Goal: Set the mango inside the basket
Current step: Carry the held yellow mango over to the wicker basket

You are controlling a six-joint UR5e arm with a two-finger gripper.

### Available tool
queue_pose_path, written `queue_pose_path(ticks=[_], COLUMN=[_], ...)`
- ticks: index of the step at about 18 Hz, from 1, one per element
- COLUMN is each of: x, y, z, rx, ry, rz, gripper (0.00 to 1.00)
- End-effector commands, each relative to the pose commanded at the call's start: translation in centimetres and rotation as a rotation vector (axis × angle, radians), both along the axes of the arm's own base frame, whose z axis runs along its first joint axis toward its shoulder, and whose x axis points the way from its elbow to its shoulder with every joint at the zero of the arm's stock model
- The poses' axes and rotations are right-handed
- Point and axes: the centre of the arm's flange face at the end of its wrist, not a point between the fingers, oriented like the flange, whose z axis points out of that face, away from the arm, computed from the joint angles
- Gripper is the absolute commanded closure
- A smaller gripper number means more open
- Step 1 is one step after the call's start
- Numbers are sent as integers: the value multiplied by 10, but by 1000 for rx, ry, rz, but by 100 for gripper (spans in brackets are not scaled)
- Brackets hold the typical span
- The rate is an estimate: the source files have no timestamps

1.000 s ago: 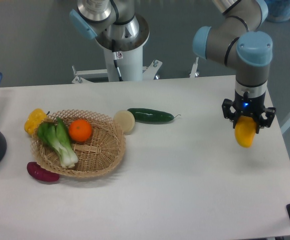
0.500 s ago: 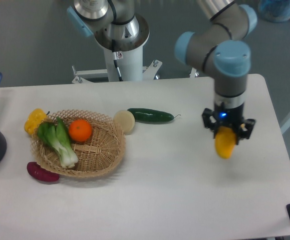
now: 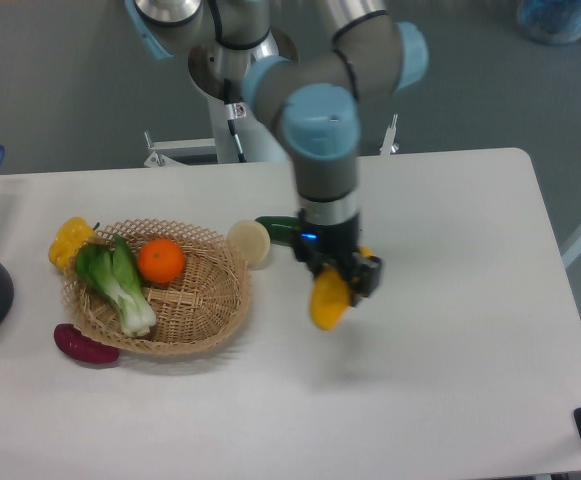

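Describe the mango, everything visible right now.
The mango is a smooth, elongated yellow-orange fruit, hanging roughly upright with its long axis near vertical, slightly tilted. Its upper end is clamped in the claw; the lower end sticks out below. It is held clear above the white table, right of the basket and not over it. Nothing but the claw touches it.

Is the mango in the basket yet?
Not yet. The mango hangs in the gripper above the table, off to the right of the basket.
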Motion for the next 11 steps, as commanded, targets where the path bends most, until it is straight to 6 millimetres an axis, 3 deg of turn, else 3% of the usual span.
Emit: queue_pose_path(ticks=[5, 11], x=[60, 117], y=[31, 65], z=[-12, -48], rx=[-3, -38], ry=[-32, -86], rz=[-42, -64], gripper=[42, 35])
